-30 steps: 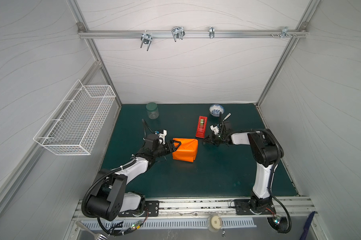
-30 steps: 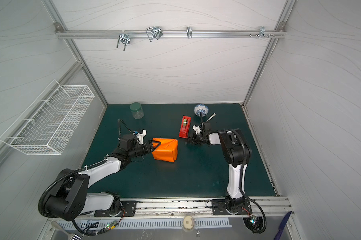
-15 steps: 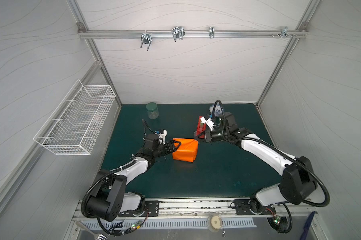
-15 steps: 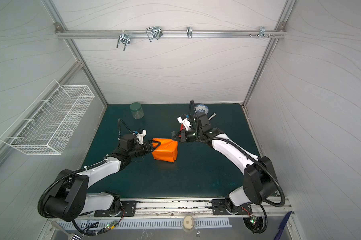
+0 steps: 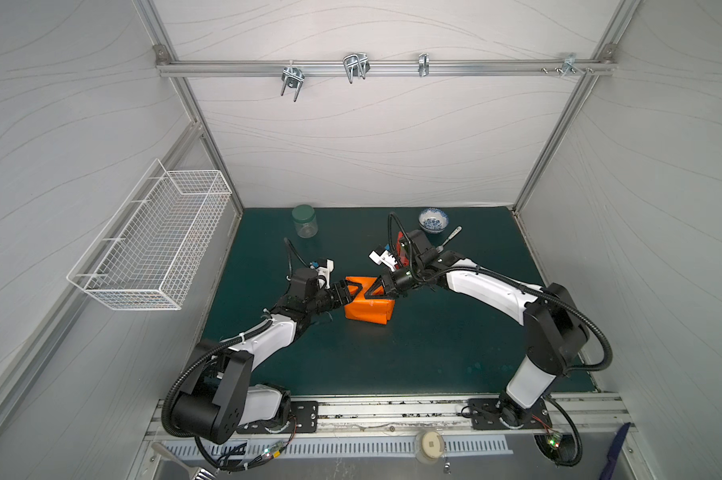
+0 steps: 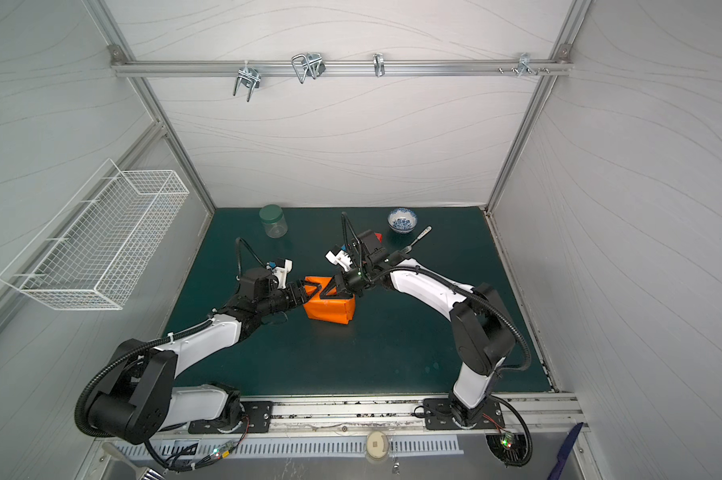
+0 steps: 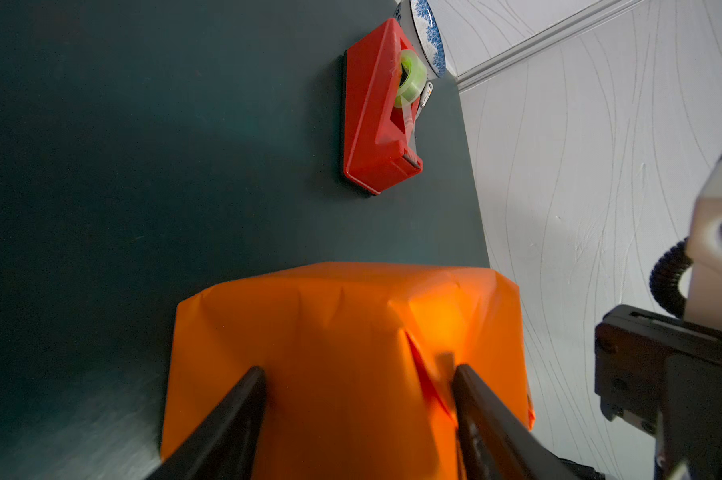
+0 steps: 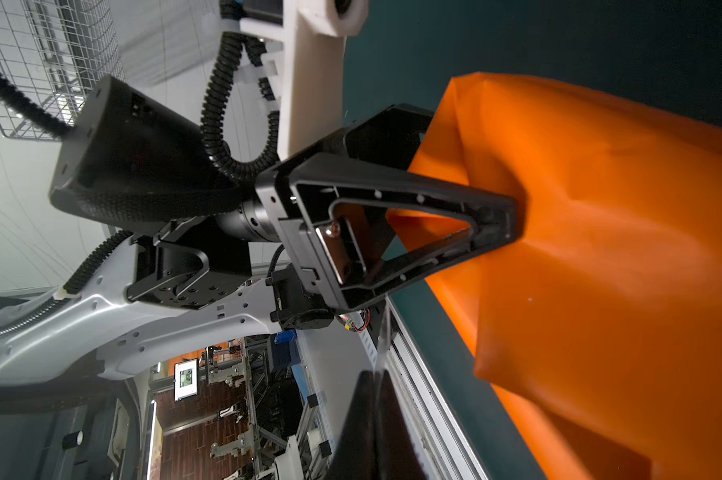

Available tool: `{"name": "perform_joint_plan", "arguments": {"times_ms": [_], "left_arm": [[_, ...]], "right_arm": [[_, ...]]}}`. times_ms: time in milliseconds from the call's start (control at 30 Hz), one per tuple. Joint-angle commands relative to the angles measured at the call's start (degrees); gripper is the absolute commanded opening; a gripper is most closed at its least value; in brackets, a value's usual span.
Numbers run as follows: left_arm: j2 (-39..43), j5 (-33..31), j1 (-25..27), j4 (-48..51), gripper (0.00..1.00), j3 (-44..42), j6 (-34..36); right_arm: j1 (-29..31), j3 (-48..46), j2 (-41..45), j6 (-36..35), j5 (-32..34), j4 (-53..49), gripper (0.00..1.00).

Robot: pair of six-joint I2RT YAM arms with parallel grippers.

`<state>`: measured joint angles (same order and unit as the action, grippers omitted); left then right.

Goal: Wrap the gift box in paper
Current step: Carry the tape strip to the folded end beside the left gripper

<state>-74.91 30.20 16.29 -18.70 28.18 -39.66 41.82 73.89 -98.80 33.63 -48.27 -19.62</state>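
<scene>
Paper [image 5: 369,307] around gift box

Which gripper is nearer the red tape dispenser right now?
Right. The right gripper is at the wrapped gift box's edge facing the tape dispenser; the left gripper rests on the box's opposite side.

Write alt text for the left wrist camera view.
Orange paper, folded box-shaped around something, fills the foreground, with the two black fingers of the left gripper spread wide on it. Beyond it on the dark green mat lies a red tape dispenser, a blue-patterned bowl behind that.
</scene>
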Motion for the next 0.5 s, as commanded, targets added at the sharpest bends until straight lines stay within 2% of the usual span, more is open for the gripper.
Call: {"name": "perform_joint_plan", "arguments": {"times_ms": [0,467], "left_arm": [[-0.85,-2.33,0.23,8.77,0.71,-1.53,0.95],[-0.69,-2.08,0.23,8.29,0.71,-1.77,0.74]], "right_arm": [[-0.76,2.21,-1.54,-0.35,-0.37,-4.75,0.00],[-2.38,2.47,-4.05,0.12,-1.71,-6.59,0.00]]}}
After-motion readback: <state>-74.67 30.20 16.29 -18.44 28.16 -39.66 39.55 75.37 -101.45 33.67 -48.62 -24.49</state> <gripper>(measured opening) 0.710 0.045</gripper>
